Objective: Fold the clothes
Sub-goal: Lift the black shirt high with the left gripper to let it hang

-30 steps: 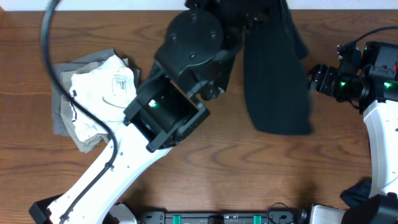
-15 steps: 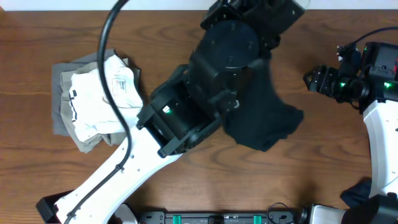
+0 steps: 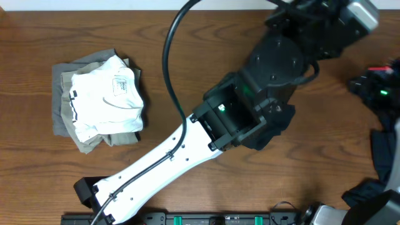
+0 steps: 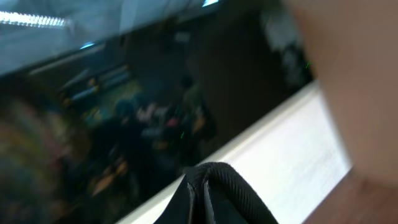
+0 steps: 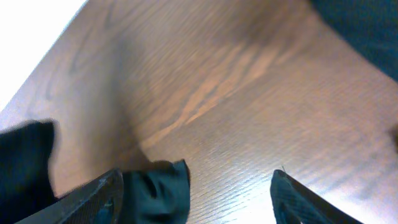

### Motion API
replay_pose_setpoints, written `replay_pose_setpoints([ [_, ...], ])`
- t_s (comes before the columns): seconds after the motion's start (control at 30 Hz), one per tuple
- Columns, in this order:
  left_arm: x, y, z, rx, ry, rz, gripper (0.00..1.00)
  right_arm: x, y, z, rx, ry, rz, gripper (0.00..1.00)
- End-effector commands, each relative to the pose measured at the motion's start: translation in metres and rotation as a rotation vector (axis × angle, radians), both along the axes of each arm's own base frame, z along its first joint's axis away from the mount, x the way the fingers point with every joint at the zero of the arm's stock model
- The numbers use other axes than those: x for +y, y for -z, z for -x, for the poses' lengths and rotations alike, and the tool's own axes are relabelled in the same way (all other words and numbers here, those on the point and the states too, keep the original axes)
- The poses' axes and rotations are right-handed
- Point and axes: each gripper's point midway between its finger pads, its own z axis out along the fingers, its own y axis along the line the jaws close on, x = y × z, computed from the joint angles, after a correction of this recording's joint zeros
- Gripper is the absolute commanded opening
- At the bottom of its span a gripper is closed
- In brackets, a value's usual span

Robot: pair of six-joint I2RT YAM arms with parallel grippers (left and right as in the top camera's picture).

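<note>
The black shirt (image 3: pixel 273 129) hangs bunched under my left arm (image 3: pixel 275 65), which hides most of it. My left gripper (image 4: pixel 207 198) is shut, fingertips pressed together and tilted up towards the room. The shirt has travelled with it, and dark cloth shows between the tips. In the overhead view that gripper is up at the far right, its tips hidden. My right gripper (image 5: pixel 199 199) is open over bare wood, at the right edge (image 3: pixel 359 84). A dark scrap of cloth (image 5: pixel 155 186) lies by its left finger. A white garment (image 3: pixel 106 97) tops a grey one (image 3: pixel 62 109) at the left.
The table's back edge (image 3: pixel 125 7) runs along the top. More dark cloth shows at the upper right (image 5: pixel 367 25) and far left (image 5: pixel 22 162) of the right wrist view. A dark bundle (image 3: pixel 361 192) sits at the lower right.
My left arm has swung right and towards the back, carrying the black shirt; the shirt went from hanging long to a bunch under the arm. My right gripper has drawn back to the right.
</note>
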Motion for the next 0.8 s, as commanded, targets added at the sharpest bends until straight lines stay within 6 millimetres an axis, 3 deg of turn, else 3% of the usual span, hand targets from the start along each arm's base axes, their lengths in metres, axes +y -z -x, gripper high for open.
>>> replay_pose_setpoints([
  [0.0, 0.002, -0.038, 0.023, -0.063, 0.127, 0.129, 0.06, -0.007, -0.011, 0.008, -0.073, 0.009, -0.104, 0.71],
  [0.17, 0.008, -0.064, 0.04, -0.139, 0.12, 0.156, 0.06, -0.02, -0.012, 0.017, -0.086, 0.039, -0.119, 0.7],
  [0.23, 0.02, -0.07, 0.034, -0.147, 0.045, 0.157, 0.06, -0.019, -0.012, 0.016, -0.086, 0.032, -0.115, 0.71],
  [0.3, 0.04, -0.067, 0.016, -0.119, -0.076, 0.166, 0.06, -0.016, -0.012, 0.015, -0.085, 0.016, -0.11, 0.7],
  [0.37, 0.065, -0.051, -0.013, -0.054, -0.221, 0.133, 0.06, -0.014, -0.012, 0.014, -0.086, 0.009, -0.109, 0.71],
  [0.53, 0.102, 0.009, -0.068, 0.13, -0.381, -0.035, 0.06, -0.007, -0.012, 0.011, -0.084, -0.026, -0.101, 0.72],
  [0.77, 0.176, 0.062, -0.111, 0.299, -0.63, -0.175, 0.06, 0.017, -0.012, 0.001, -0.092, -0.157, -0.053, 0.76],
])
